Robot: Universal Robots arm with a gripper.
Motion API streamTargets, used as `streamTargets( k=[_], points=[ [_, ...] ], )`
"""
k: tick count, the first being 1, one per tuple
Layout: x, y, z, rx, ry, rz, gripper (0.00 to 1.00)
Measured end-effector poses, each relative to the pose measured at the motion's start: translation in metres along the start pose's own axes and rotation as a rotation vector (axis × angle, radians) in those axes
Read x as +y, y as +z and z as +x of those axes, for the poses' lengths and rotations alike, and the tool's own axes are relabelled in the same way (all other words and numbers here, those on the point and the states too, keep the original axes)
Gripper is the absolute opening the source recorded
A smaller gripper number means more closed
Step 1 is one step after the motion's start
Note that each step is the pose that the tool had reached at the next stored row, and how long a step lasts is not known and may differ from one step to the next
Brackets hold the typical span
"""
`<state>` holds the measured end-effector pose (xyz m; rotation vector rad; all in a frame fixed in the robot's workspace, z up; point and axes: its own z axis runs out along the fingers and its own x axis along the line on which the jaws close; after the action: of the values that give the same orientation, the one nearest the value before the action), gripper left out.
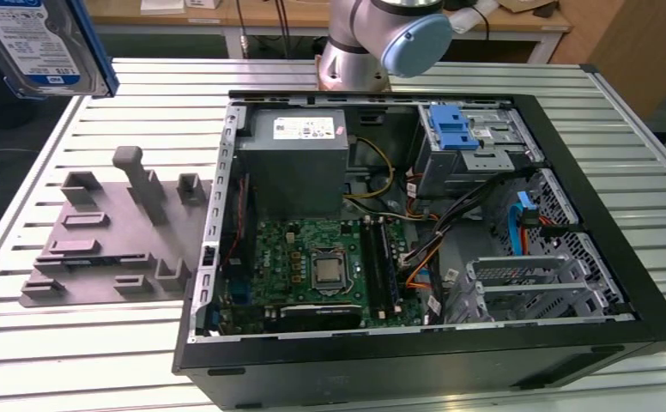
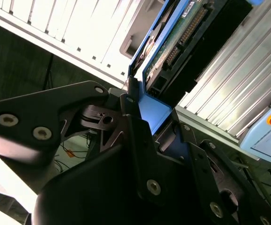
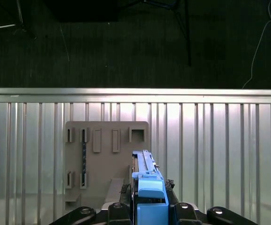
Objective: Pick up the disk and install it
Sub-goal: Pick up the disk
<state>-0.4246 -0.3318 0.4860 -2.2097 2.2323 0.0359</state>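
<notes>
Looking like pickup's done: the gripper [image 3: 150,206] is clamped on the disk [image 1: 41,43] by its blue frame, up off the grey rack [image 3: 107,154] below, with installing into the computer case [image 1: 425,223] left.

Arm: silver tubular arm [image 1: 350,51] stands at the top centre of the exterior view, cut off by the frame's upper edge.
Joint: a rounded light-blue end cap [image 1: 419,43] sits on the arm's elbow housing, facing the exterior view's right.
Gripper: black two-finger gripper [image 3: 149,206] clamped on the disk [image 3: 146,171], seen in both wrist views.
Fingers: one of the fingers [image 2: 131,108] on each side of the disk's blue frame [image 2: 154,110], pressed flat against it.
Linkage: black linkage plates [image 2: 41,117] with silver bolts spread out behind the fingers.
Load: the disk hangs on edge in the exterior view's upper left corner.
</notes>
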Motion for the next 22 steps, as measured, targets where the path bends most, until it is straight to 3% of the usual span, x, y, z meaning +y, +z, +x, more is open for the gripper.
streamTargets(
  k=[22],
  points=[
    [-0.0067, 0.0, -0.0001, 0.0, 0.0, -0.0001, 0.36]
  ],
)
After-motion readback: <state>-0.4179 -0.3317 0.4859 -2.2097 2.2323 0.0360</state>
